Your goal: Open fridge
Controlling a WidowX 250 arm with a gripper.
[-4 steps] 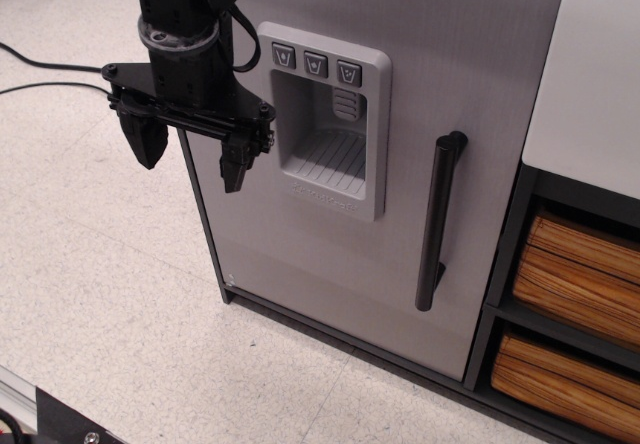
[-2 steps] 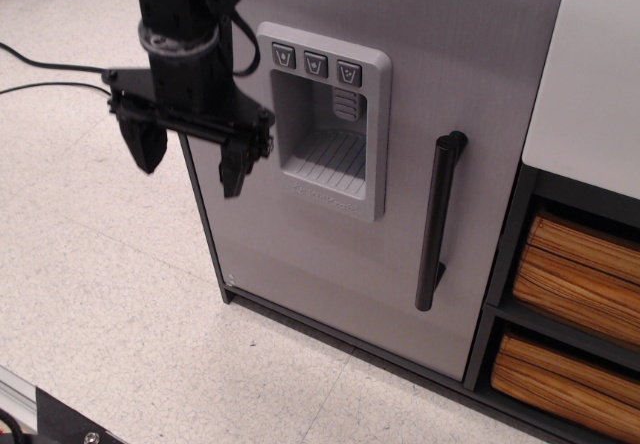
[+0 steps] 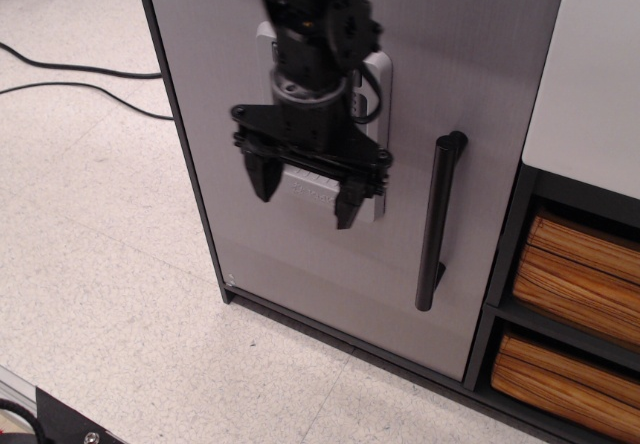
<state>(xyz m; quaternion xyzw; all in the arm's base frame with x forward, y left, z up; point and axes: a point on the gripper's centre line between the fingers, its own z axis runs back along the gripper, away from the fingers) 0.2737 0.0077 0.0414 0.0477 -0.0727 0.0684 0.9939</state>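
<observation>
The fridge (image 3: pixel 470 54) is a black cabinet with a grey door, and the door is closed. Its long black vertical bar handle (image 3: pixel 438 222) stands at the door's right side. My gripper (image 3: pixel 305 192) is open and empty, with its fingers pointing down in front of the door. It hangs over the grey dispenser recess (image 3: pixel 376 69) and hides most of it. The gripper is left of the handle and apart from it.
A white-topped shelf unit (image 3: pixel 590 74) with wooden-slat bins (image 3: pixel 580 264) stands right of the fridge. Black cables (image 3: pixel 70 69) lie on the speckled floor at the left. A dark frame edge (image 3: pixel 60 419) shows at the bottom left.
My gripper has moved right, from beside the door's left edge to in front of the dispenser recess, and a little lower. It stays open. The door has not moved.
</observation>
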